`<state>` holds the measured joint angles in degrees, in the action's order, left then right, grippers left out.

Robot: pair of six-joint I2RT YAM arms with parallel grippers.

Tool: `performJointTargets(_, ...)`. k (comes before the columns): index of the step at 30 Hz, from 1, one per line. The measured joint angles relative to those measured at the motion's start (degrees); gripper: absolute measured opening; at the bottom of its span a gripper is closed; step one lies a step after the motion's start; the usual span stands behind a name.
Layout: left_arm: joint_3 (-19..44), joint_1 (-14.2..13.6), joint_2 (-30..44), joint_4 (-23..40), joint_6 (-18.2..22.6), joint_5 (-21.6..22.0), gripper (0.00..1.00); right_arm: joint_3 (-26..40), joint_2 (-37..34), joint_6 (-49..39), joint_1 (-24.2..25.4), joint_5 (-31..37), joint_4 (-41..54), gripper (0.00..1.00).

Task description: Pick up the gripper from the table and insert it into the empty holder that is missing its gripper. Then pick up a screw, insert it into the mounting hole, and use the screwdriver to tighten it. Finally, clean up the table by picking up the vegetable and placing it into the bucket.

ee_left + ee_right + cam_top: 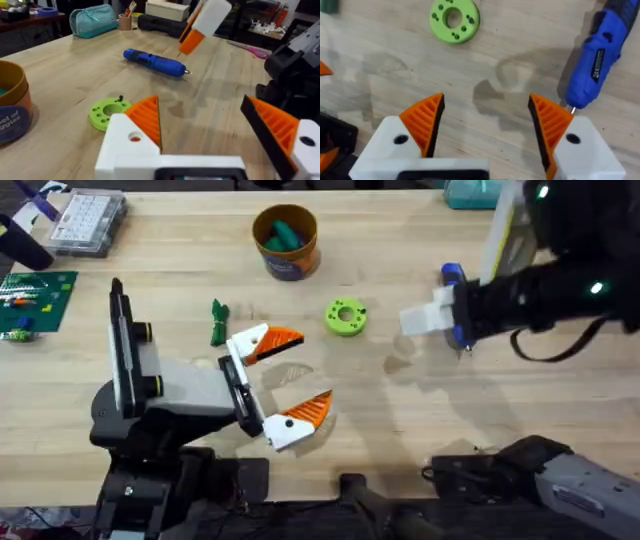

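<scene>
My left gripper (285,377) stands open over the table, each ribbed orange finger (145,120) seated in a white holder (125,150) with a round mounting hole (306,141). The dark-green vegetable (218,322) lies just beyond it to the left. A small dark screw (120,98) stands on the lime-green ring (346,317). My right gripper (487,120) is open and empty above bare wood. The blue screwdriver (595,60) lies on the table right beside its finger. The yellow-orange bucket (285,242) stands at the back with green items inside.
A clear parts box (90,220) sits at the back left, with a green board (35,300) near the left edge. A teal pouch (92,20) and other clutter line the far side. Bare wood lies between the two grippers.
</scene>
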<state>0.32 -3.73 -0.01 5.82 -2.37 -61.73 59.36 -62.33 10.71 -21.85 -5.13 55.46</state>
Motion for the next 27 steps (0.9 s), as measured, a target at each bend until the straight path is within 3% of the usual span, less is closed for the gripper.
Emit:
performJointTargets(6, 0.0, 0.0, 0.0, 0.0, 0.0, 0.0, 0.986, -4.2, -1.9, -0.5, 0.0, 0.2, -2.5, 0.996)
performJointTargets(14, 0.0, 0.0, 0.0, 0.0, 0.0, 0.0, 0.986, -4.4, -6.5, -0.7, 0.0, 0.4, -4.2, 0.995)
performJointTargets(27, 0.0, 0.0, 0.0, 0.0, 0.0, 0.0, 0.986, -4.4, -6.7, -0.7, -2.3, -0.5, -5.3, 0.995)
